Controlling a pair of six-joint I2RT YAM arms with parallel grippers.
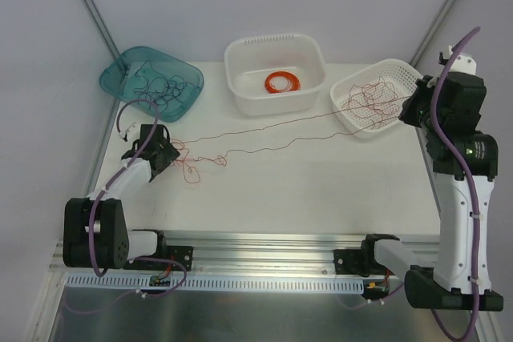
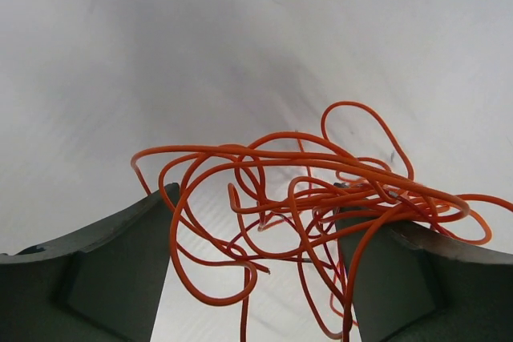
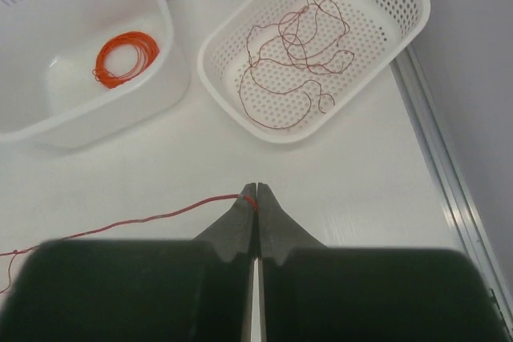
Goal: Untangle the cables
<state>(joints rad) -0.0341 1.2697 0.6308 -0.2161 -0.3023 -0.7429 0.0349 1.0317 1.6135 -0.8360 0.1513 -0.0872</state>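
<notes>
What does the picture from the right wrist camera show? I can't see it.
The right end effector is shut, pinching a thin red cable that trails left over the white table. Beyond it, a holed white basket holds loose dark red cable loops, and a plain white tub holds a neat orange coil.
</notes>
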